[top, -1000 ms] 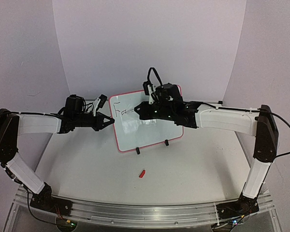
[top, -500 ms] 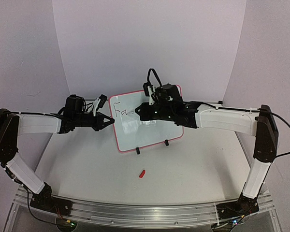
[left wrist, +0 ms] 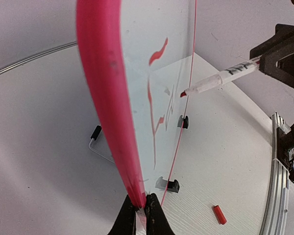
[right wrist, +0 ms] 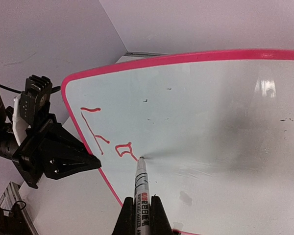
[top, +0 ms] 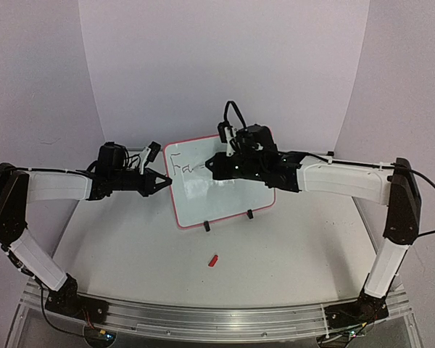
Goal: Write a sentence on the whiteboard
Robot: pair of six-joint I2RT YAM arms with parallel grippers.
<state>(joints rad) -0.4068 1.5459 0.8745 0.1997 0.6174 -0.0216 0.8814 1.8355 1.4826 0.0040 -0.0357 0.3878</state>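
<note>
The whiteboard (top: 225, 199) stands tilted on two black feet at mid-table, white with a pink rim. My left gripper (top: 167, 181) is shut on its left edge (left wrist: 108, 107), and in the left wrist view the jaws (left wrist: 141, 208) pinch the rim at the bottom. My right gripper (right wrist: 142, 210) is shut on a white marker (right wrist: 141, 181). The marker's tip is just off the whiteboard (right wrist: 220, 122). Of the sentence (right wrist: 110, 142), only a red "F" and an "a" show, at the upper left (top: 183, 167). The marker (left wrist: 220, 78) reaches in from the right.
A small red marker cap (top: 213, 259) lies on the table in front of the board, also in the left wrist view (left wrist: 219, 214). Purple walls close the back and sides. A metal rail (top: 217, 319) runs along the near edge.
The right gripper has shifted slightly up and right with the marker, and the second letter has grown on the board. The left arm has stayed still.
</note>
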